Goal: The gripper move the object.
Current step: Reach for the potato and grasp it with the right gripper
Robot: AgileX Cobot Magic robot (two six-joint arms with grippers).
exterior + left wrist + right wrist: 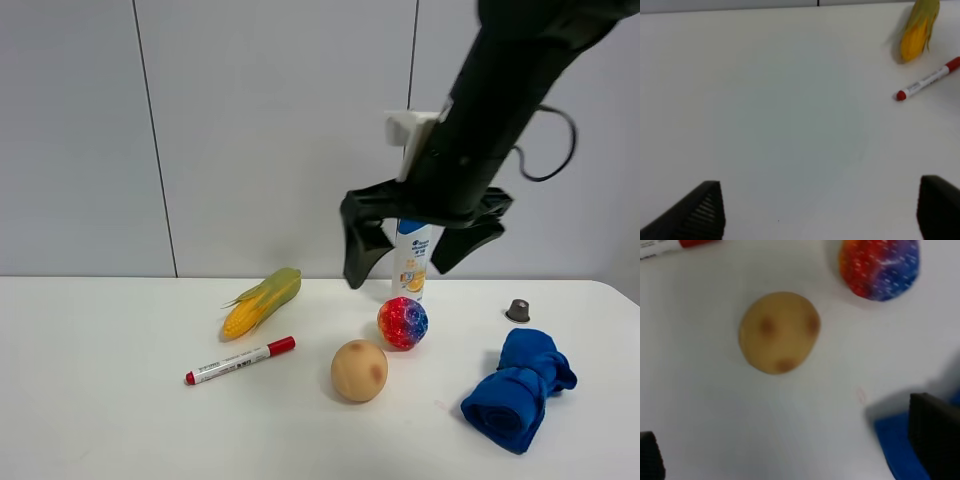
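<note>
Tan-orange ball [359, 371], smooth, round, brown-blotched, resting on white table [100, 420] near speckled red-blue ball [402, 322]. Black right gripper [400, 270] overhead, fingers spread, empty. Left gripper [815, 220] likewise spread.

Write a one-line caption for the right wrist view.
Open right gripper hovers above the tan ball, with the speckled ball and blue cloth nearby.

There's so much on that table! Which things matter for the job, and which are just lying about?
Part of the job:
right end effector, open
tan ball

Just lying about:
corn cob
red marker
speckled ball
bottle
blue cloth
small dark cup
</note>
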